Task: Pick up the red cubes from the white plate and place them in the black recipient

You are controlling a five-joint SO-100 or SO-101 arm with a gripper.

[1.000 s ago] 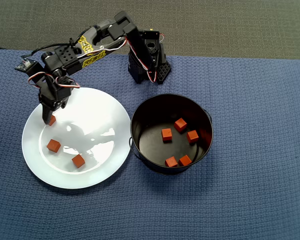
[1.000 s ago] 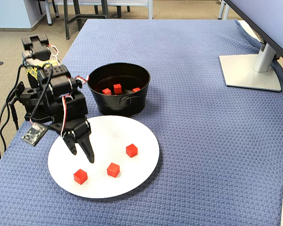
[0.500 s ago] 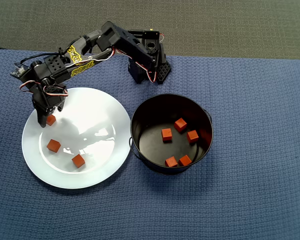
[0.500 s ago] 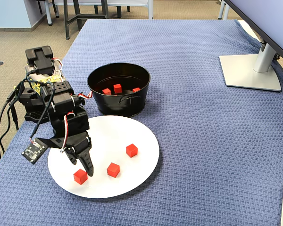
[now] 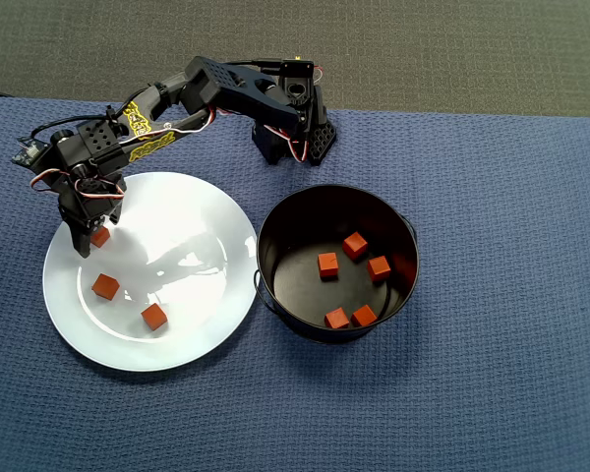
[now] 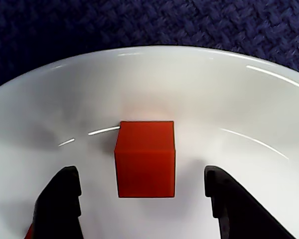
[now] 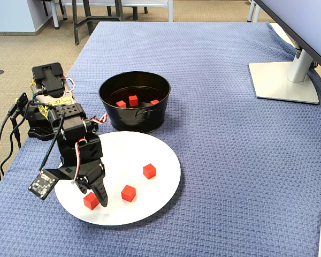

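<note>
Blue woven cloth (image 5: 492,295) covers the table, with the plate (image 5: 206,211) at left of the overhead view and the pot (image 5: 275,221) right beside it at centre. Five cubes already lie in the pot; three remain on the plate, two near its lower left (image 5: 105,286) (image 5: 154,317) and one cube (image 6: 145,158) at the upper left, between the parted fingers of the gripper (image 6: 144,209). In the wrist view both fingertips (image 6: 65,191) stand clear of that cube's sides, gaps roughly even, so nothing is clamped yet. To do the grasp well, I judge the arm should go a little lower so the pads meet the flat faces, then close squarely and slowly, since the glossy plate may let the cube skid. The cube has no long axis; its near face sits almost square to the camera, turned only slightly
</note>
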